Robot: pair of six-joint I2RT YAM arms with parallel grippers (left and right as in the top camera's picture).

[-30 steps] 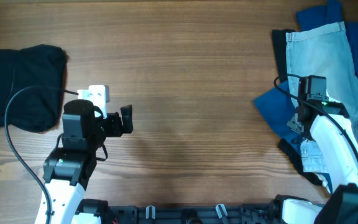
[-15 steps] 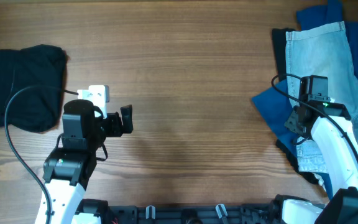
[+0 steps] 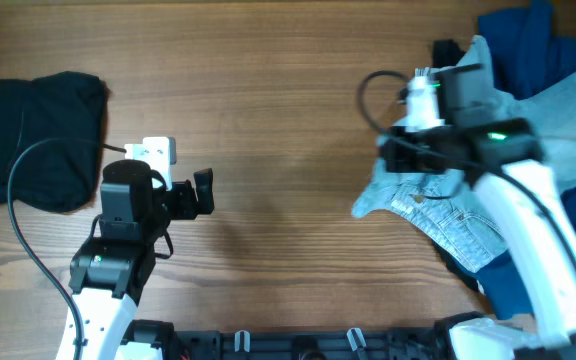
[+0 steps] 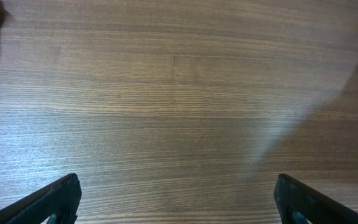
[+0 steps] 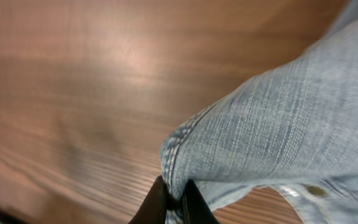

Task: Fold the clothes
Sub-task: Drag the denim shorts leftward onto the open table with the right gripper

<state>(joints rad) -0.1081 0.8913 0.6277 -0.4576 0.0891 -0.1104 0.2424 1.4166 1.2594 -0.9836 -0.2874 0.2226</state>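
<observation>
Bulging from between the right fingers (image 5: pixel 151 210): denim shorts (image 5: pixel 278 124).

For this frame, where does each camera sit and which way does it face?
Overhead: fixed above the table, looking straight down; left arm and right arm show, with a black garment left and denim shorts right.
Left wrist: low, facing across bare wood; the open left fingers frame the bottom corners.
Right wrist: close in, looking along the right fingers, pinched on a fold of the shorts.
Shared: overhead and right wrist both show the shorts.
</observation>
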